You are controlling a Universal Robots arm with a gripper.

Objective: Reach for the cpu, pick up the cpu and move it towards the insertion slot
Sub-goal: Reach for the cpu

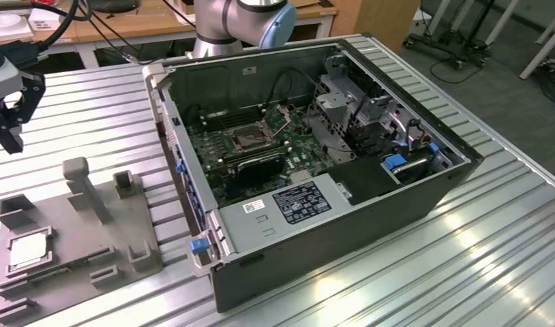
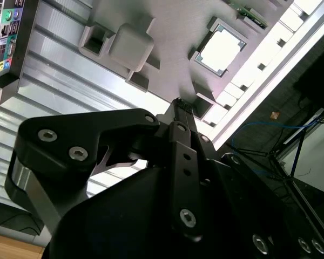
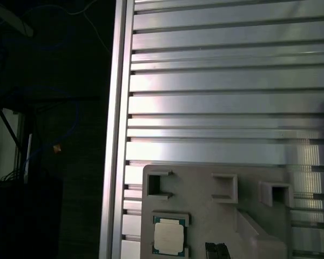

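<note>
The cpu (image 1: 27, 251) is a silvery square chip lying flat in a recess of the grey fixture block (image 1: 95, 231), near the front of the exterior view's left. It also shows in both wrist views (image 2: 221, 49) (image 3: 168, 237). My gripper (image 1: 9, 136) hangs closed and empty above the table at the far left edge, behind the fixture and well short of the cpu. One of its dark fingers (image 2: 179, 116) points towards the fixture. The insertion slot (image 1: 245, 138) is the square metal-framed socket on the green board inside the open computer case.
The open computer case (image 1: 350, 225) lies on its side in the middle of the ribbed aluminium table (image 1: 496, 259). An upright post (image 1: 78, 180) and small pockets rise from the fixture. The table's edge (image 3: 116, 135) runs close beside the fixture, with dark floor beyond.
</note>
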